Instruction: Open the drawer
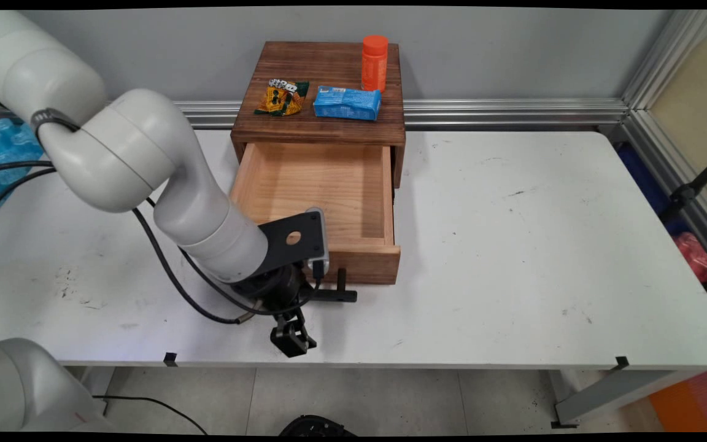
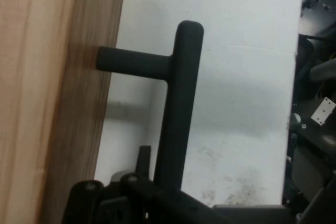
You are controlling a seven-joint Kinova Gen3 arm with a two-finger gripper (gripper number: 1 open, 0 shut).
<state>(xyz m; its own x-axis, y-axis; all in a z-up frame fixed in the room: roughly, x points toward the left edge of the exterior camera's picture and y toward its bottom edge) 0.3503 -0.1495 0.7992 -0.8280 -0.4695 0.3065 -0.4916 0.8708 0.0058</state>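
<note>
At table's near edge: gripper (image 2: 157, 192) on drawer (image 1: 329, 202) handle (image 2: 176, 114), finger state cannot tell. Drawer fully out, nothing inside. 3 items on cabinet (image 1: 323, 123) top.

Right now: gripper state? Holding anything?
Gripper: cannot tell whether open or shut; it sits at the black handle of the open wooden drawer.
</note>
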